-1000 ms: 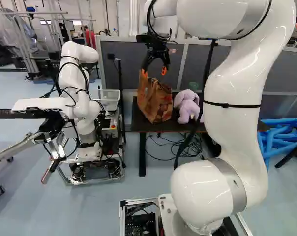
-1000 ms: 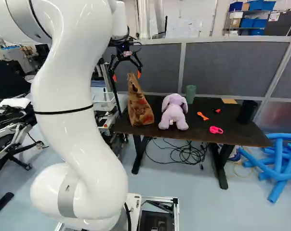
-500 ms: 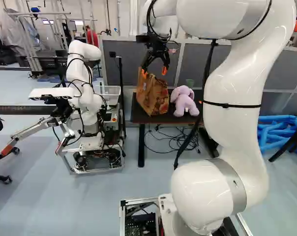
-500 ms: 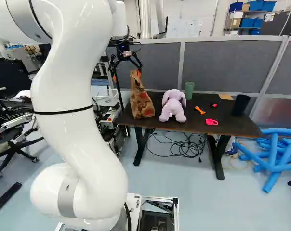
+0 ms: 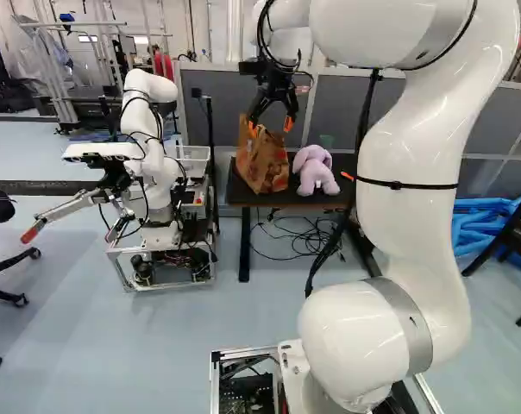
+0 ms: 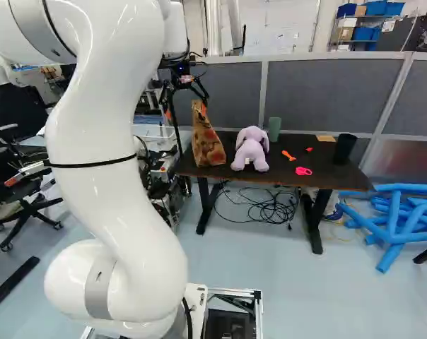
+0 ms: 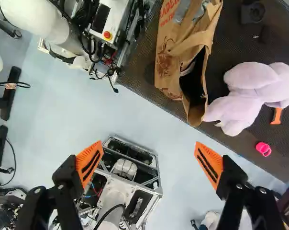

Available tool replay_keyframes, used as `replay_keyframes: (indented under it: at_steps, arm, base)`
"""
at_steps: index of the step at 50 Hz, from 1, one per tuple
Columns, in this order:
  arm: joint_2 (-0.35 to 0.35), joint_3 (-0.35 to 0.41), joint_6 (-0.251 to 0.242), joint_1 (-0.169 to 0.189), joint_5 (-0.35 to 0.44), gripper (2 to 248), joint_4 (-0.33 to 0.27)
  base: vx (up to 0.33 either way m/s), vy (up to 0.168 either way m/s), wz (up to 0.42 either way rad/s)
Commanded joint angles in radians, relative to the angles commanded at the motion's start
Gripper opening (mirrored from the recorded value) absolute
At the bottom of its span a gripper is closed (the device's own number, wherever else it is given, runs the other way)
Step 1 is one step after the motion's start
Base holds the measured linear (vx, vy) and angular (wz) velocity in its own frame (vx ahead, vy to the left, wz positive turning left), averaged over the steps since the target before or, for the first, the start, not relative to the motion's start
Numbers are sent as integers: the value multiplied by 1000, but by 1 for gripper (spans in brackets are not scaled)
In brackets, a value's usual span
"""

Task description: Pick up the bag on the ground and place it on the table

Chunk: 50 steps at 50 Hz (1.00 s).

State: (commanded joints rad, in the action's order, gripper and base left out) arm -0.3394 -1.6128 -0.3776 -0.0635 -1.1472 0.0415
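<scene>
backing off, the base [image 6: 196, 296] has moved farther from bag [image 6: 208, 145] and table [image 6: 334, 179].

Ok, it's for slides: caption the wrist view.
Open, empty gripper; brown bag beside a lilac plush toy on a table.

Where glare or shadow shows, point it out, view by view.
Left base view: bright highlights on the glossy white arm; right base view: similar shine on the arm's rounded lower joint; wrist view: deep shadow inside the open bag, and a pale, bright floor.
</scene>
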Motion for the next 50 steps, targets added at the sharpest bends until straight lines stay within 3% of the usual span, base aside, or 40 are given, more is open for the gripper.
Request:
replay_keyframes:
  at_steps: [21,50]
  arm:
    - [0,0,0,0,0,247,0]
    - [0,1,0,0,1,247,0]
  base:
    - [-79,-28,16]
    - [4,1,-2]
